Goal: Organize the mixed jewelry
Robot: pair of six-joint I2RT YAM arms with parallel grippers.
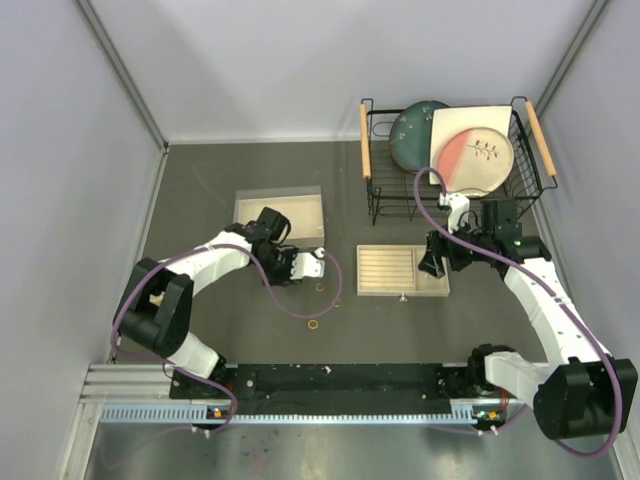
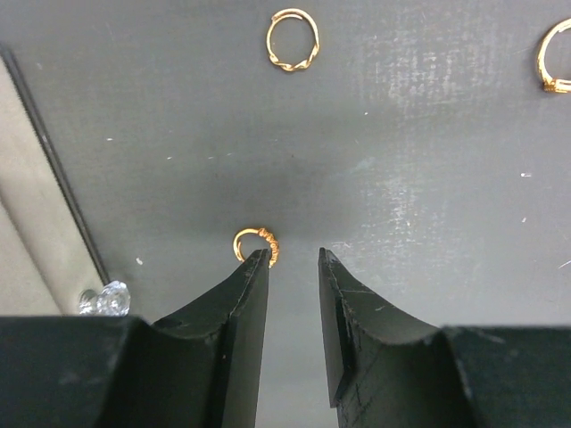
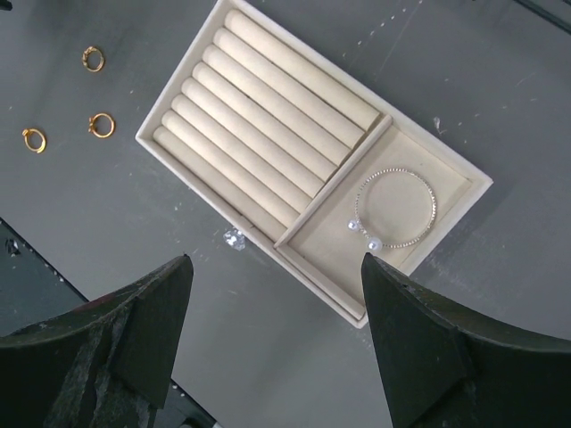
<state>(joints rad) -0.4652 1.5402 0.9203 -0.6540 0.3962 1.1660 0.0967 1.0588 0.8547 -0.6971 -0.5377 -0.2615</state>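
Note:
Three small gold rings lie on the dark table: one (image 1: 320,287) just beyond my left gripper (image 1: 318,262), two more (image 1: 337,303) (image 1: 314,325) nearer the front. In the left wrist view the closest ring (image 2: 256,242) sits at the tip of the left finger, partly covered by it. My left gripper (image 2: 293,259) stands narrowly open with nothing between its fingers. A thin silver bracelet (image 3: 399,208) with pearl ends lies in the open compartment of the beige tray (image 3: 268,116). My right gripper (image 3: 277,267) hovers wide open above the tray's corner, empty.
A small clear crystal piece (image 3: 235,239) lies on the table against the tray's front edge. A shallow beige box (image 1: 279,215) sits behind the left arm. A black dish rack (image 1: 455,150) with plates stands at the back right. Two other rings (image 2: 293,40) (image 2: 555,58) lie further ahead.

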